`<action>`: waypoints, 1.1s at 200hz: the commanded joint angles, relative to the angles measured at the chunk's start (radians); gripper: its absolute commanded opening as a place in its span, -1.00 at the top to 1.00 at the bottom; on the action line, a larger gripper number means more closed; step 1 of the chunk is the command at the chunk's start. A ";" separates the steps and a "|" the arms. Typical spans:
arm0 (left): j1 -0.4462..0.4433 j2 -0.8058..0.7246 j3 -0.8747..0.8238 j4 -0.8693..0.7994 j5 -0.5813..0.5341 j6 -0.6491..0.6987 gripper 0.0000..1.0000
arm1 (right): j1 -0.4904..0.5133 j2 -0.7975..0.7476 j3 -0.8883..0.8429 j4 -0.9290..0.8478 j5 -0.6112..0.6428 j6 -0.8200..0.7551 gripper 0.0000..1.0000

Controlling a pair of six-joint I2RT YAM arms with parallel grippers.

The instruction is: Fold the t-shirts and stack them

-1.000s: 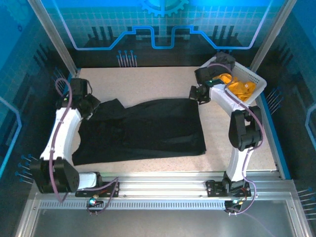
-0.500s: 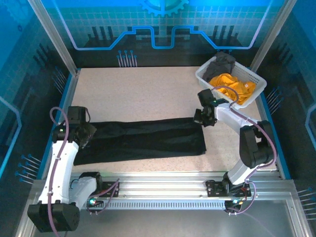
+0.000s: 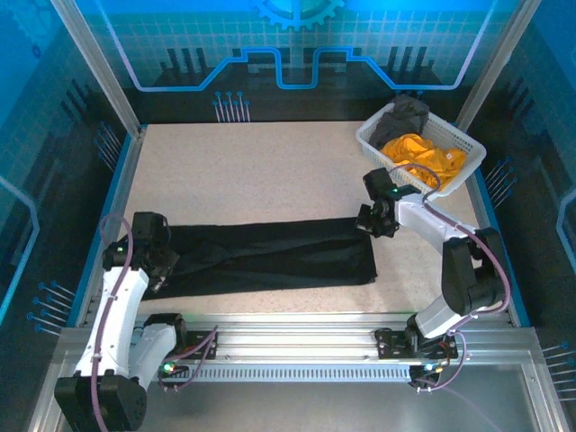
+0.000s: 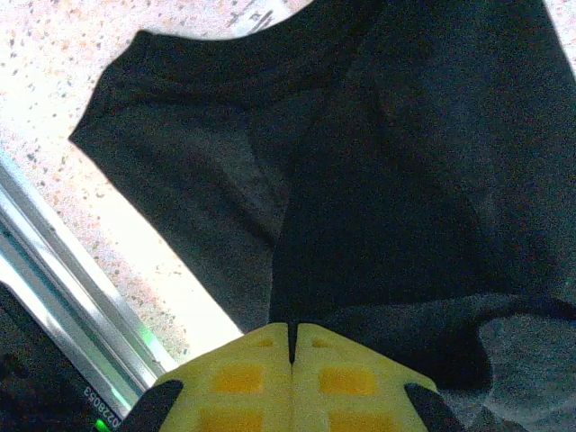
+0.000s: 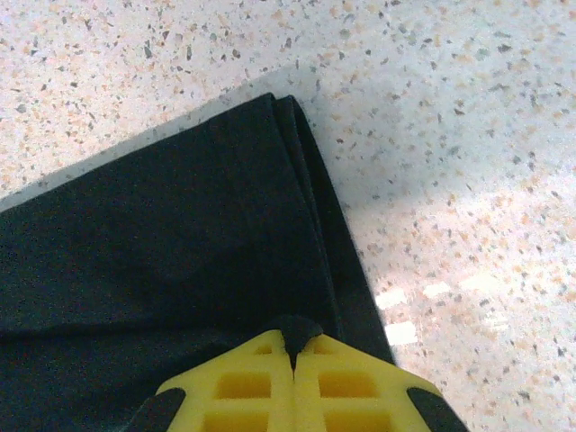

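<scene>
1. The black t-shirt (image 3: 270,256) lies on the table (image 3: 270,171) as a long doubled band, running from 8 o'clock to 4 o'clock in the top view.
2. My left gripper (image 4: 292,328) has its yellow fingers pressed together on the cloth at the sleeve end.
3. My right gripper (image 5: 292,337) pinches the stacked layers at the opposite corner.
4. Gripping both ends, I judge, keeps the band stretched flat so its edges line up for the next fold.
5. The orange-yellow t-shirt (image 3: 423,153) and the dark grey t-shirt (image 3: 403,115) sit crumpled in the basket (image 3: 468,171) at 2 o'clock, clear of my folding area.
</scene>
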 commanded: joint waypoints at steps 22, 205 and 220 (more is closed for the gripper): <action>0.006 -0.005 -0.012 -0.067 -0.012 -0.085 1.00 | 0.000 -0.038 -0.028 -0.065 0.004 0.063 0.58; -0.097 -0.002 -0.033 -0.130 0.081 -0.260 1.00 | 0.036 0.074 -0.074 -0.055 -0.076 0.133 0.82; -0.122 0.034 -0.030 -0.113 0.074 -0.260 1.00 | 0.033 0.072 -0.061 -0.079 -0.061 0.134 0.88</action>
